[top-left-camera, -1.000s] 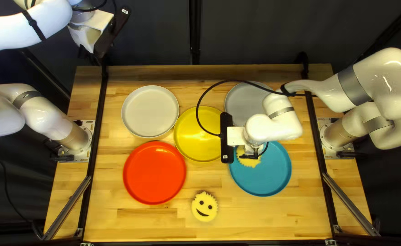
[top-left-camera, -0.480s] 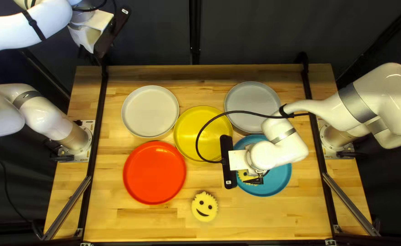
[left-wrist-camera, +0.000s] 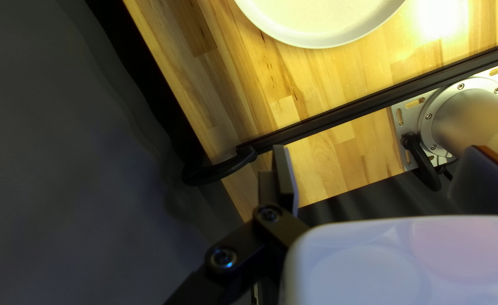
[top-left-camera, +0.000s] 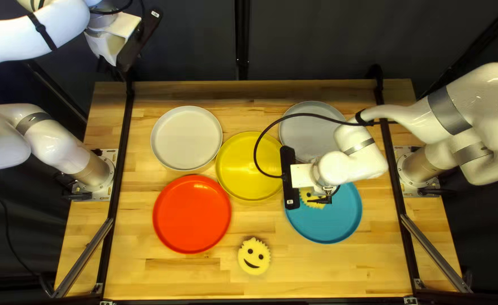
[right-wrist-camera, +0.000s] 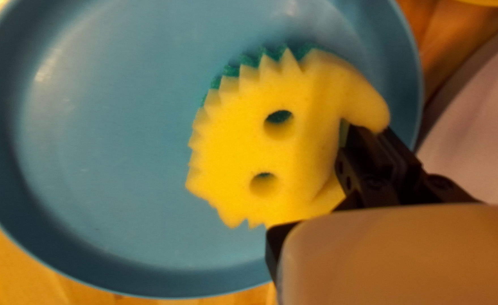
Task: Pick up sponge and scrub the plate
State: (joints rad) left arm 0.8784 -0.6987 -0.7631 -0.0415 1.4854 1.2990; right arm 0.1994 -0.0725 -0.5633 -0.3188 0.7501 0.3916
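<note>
In the top left view my right gripper (top-left-camera: pixel 323 200) is over the far part of the blue plate (top-left-camera: pixel 334 223), holding a yellow sponge (top-left-camera: pixel 310 197). In the right wrist view my right gripper (right-wrist-camera: pixel 317 195) is shut on the sponge (right-wrist-camera: pixel 294 152), one finger at its mouth notch; its green underside faces the blue plate (right-wrist-camera: pixel 107 141). Contact between sponge and plate cannot be made out. My left gripper (top-left-camera: pixel 112 38) is raised beyond the table's far left corner; in the left wrist view this gripper (left-wrist-camera: pixel 376 175) stands open, with nothing between its fingers.
A second smiling sponge (top-left-camera: pixel 254 256) lies near the table's near edge. Red (top-left-camera: pixel 192 214), yellow (top-left-camera: pixel 246 169), white (top-left-camera: pixel 186 138) and grey (top-left-camera: pixel 305 127) plates surround the blue plate's left and far sides. Black rails flank the work area; a cable loops from my right arm.
Half a second ago my right gripper and its sponge were nearer the table's near edge; they have moved back toward the far edge and slightly right. My left arm has stayed still.
</note>
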